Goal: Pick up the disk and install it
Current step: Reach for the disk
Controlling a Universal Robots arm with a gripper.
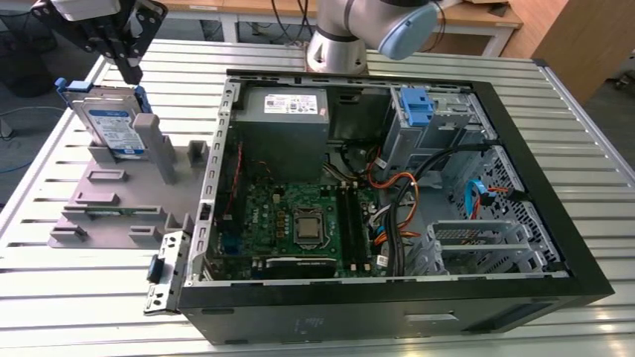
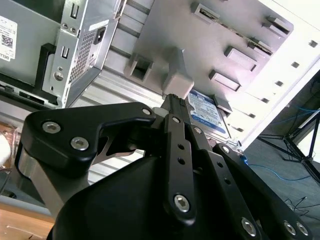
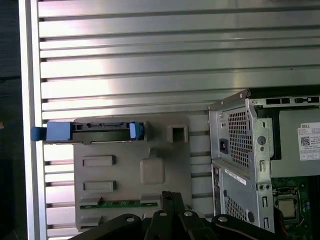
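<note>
- The disk (image 1: 107,125) is seen standing on edge in a slot of the grey fixture (image 1: 119,217), at that fixture's far end in the exterior view, on the exterior view's left of the case (image 1: 397,306).
- In the first wrist view the disk (image 3: 90,131) is seen edge-on, with its blue carrier showing at both ends. In the second wrist view its labelled face (image 2: 207,112) is visible beyond the fingertips.
- The gripper (image 1: 132,73) is held above the fixture, pointing down, near the disk's upper edge at its end nearer the case.
- Its fingers are drawn together into a single tip, and nothing is gripped between them. The same closed tip is shown in both wrist views (image 3: 167,195) (image 2: 172,100).
- Whether the tip touches the disk cannot be told. In the first wrist view it is set apart from the disk, over the fixture (image 3: 120,150).
- One disk, one gripper and one fixture are counted.
- One thin green board (image 3: 125,203) is seen lying in a fixture slot near the fingertips.
- One open case is laid on the slatted table (image 1: 59,297).
- Inside the case are one power supply (image 1: 282,111), one motherboard (image 1: 297,223) and one blue bracket (image 1: 418,108) in the drive bay.
- The power supply (image 3: 295,150) is also seen beside the fixture in the first wrist view.
</note>
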